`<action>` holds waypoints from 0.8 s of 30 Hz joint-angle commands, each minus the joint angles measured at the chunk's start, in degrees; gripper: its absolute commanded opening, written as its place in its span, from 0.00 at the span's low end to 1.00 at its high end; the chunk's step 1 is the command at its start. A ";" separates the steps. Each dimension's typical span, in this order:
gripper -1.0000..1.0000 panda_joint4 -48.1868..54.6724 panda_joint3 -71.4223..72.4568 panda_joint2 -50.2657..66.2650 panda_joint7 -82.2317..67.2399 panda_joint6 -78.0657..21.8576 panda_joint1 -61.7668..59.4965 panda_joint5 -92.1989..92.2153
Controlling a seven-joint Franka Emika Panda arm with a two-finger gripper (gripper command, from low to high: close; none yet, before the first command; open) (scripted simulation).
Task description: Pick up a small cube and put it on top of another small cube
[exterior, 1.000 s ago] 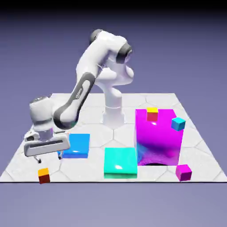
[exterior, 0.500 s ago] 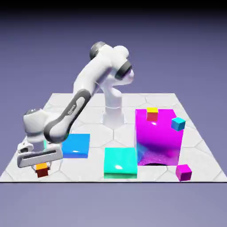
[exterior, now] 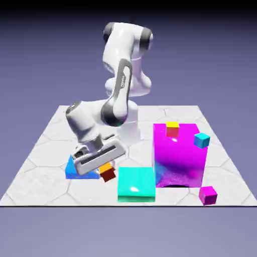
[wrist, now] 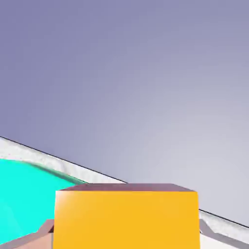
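My gripper (exterior: 106, 172) is shut on the small cube (exterior: 107, 172), orange on top with dark red sides, and holds it tilted just above the table between the blue slab and the cyan slab. In the hand view the same small cube (wrist: 126, 219) fills the bottom middle and my fingertips show on either side of it. The other small cube (exterior: 172, 129), yellow-topped with red sides, rests on top of the tall magenta block (exterior: 179, 158), near its back left corner, well to the exterior view's right of my gripper.
A flat blue slab (exterior: 75, 170) lies partly behind my hand. A cyan slab (exterior: 135, 184) sits at the front middle, and its edge (wrist: 24, 194) shows in the hand view. A small cyan cube (exterior: 202, 140) rests on the magenta block. A small magenta cube (exterior: 208, 195) is at the front right.
My gripper closed on the orange-topped cube at the front left, lifted it and swung toward the exterior view's right, tilting the hand. The arm's upper links turned more upright.
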 commanded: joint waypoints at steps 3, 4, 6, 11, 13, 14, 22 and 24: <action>0.00 -3.02 4.66 -6.23 7.22 -0.81 0.31 -3.90; 0.00 -4.02 6.21 -8.31 9.61 -1.10 0.41 -5.17; 0.00 -6.03 9.31 -12.46 14.37 -1.68 0.60 -7.69; 0.00 -11.05 17.07 -22.84 26.28 -3.12 1.09 -14.00; 0.00 -13.06 20.17 -26.99 31.05 -3.70 1.28 -16.53; 0.00 -14.06 21.72 -29.07 33.43 -3.99 1.38 -17.79; 0.00 -22.10 34.13 -45.68 52.49 -6.30 2.15 -27.89; 0.00 -24.04 37.14 -49.70 57.11 -6.86 2.34 -30.33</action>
